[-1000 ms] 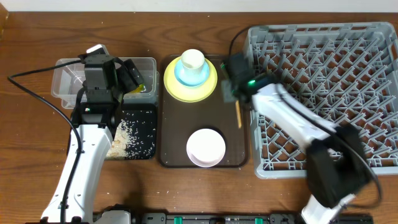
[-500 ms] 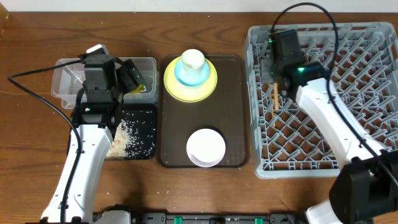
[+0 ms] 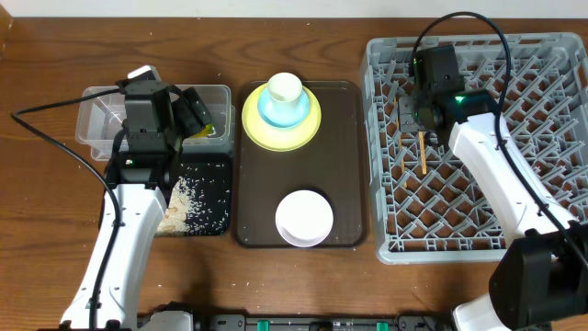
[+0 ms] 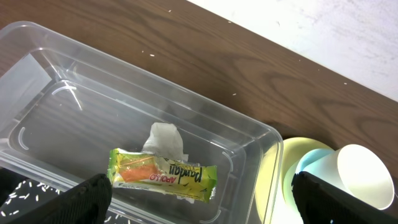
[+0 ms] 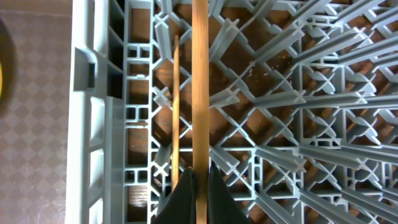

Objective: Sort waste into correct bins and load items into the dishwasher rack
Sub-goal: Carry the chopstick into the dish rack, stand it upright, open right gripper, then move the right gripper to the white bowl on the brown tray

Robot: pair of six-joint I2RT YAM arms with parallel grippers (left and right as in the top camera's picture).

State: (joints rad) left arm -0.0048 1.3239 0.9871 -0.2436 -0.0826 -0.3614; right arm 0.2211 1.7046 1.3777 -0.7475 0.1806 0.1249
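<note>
One chopstick (image 5: 199,93) is pinched in the right end effector (image 5: 199,186) over the rack (image 5: 93,124); the left end effector (image 4: 199,186) gapes wide.

snack wrapper (image 4: 163,175), large word: "Pandan", in dark script on the green part
snack wrapper, small word: "APOLLO", in capitals just beside it

It looked like a robotics lab mocked up as a kitchen: a wooden surface (image 3: 46,230) carried a grey dish rack (image 3: 542,74) at 3 o'clock, a plate (image 3: 253,124), and cabled robot arms (image 3: 124,230).
</note>
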